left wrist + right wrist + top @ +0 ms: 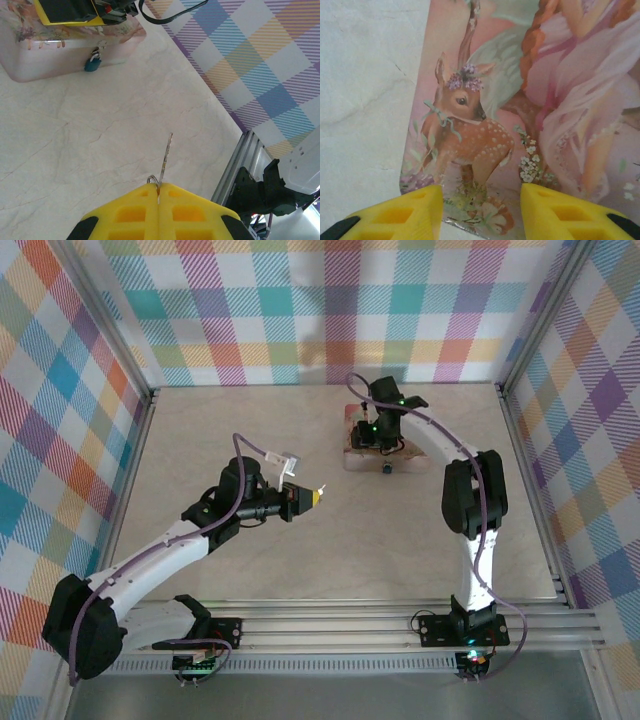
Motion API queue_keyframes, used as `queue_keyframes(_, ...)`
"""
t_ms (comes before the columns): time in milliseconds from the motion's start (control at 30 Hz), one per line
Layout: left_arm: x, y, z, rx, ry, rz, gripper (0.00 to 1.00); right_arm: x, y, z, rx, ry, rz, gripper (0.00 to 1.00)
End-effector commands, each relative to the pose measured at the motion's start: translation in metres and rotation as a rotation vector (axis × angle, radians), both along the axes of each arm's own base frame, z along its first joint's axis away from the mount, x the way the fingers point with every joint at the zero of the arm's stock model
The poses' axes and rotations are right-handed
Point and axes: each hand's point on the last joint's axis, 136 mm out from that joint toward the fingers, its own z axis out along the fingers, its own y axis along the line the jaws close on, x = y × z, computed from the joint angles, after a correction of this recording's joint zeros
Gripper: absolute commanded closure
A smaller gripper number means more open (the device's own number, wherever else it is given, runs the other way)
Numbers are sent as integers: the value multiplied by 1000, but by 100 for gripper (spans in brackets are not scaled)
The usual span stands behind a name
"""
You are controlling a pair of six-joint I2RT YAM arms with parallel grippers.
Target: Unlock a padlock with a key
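Padlock (pixel 92 62) is the target, so work outward from your left gripper (pixel 158 187). Its yellow pads are pressed together, pinching the key (pixel 166 152) at the ring end. The blade sticks straight out past the fingertips, thin edge toward the wrist camera, with its tip in free air above the table (pixel 75 150). From that tip the padlock lies well ahead and off to the left, well apart, nothing between them but bare surface. It's a small bluish body hanging from a hasp on the side wall of the pink tin (pixel 60 65). Its long axis runs down the wall toward the table, and it's at or just above the surface. You can't tell from here which way the keyhole faces; too small. In my judgement the key axis isn't aimed at the lock yet, because the blade points to the right of it. You'd need to swing left and close the gap before any insertion. Your right gripper (pixel 480 200) is the nearer one. It sits over the tin's printed lid (pixel 485 100) with its pads spread and nothing between them. The lid edge lies just under the fingertips, and the padlock lies below and in front on the wall facing the arm bases (pixel 386 469). In the top view the left gripper (pixel 312 498) is off to the left of the tin (pixel 352 455), key end toward it. The right gripper (pixel 375 435) is over the tin. My read: the right steadies the tin and the left brings the key.
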Motion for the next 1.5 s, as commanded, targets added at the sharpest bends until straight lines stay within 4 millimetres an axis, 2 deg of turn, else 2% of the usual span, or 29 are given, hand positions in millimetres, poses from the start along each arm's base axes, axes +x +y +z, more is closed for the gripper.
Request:
queue_keyframes(0,3,1,-7,5,3,-8,100,-26,17,-12,76,72,76,57)
queue_keyframes(233,5,-2,-11,-26,25,-17,100,-65,40,-30,177,167,113,62)
queue_keyframes(367,1,-5,-6,-52,23,-36,100,-88,55,-30,209,183,151,63)
queue_keyframes(533,-2,3,-23,24,31,-31,100,-106,62,-23,213,180,181,66)
queue_keyframes(667,-3,6,-30,23,37,-18,100,-112,66,-14,235,168,169,66)
queue_keyframes(767,-1,6,-35,30,52,-5,100,-116,76,-8,271,168,177,66)
queue_keyframes(1033,-1,10,-43,61,68,16,100,-126,106,-24,324,236,204,65)
queue_keyframes(1167,-3,15,-43,79,62,28,100,-117,121,-26,350,244,211,65)
queue_keyframes(1300,-6,21,-44,100,55,37,100,-106,130,-18,367,226,218,65)
queue_keyframes(1400,-8,25,-48,125,61,45,100,-102,128,-4,358,189,214,63)
queue_keyframes(1467,-9,27,-52,139,67,45,100,-100,119,6,324,140,188,60)
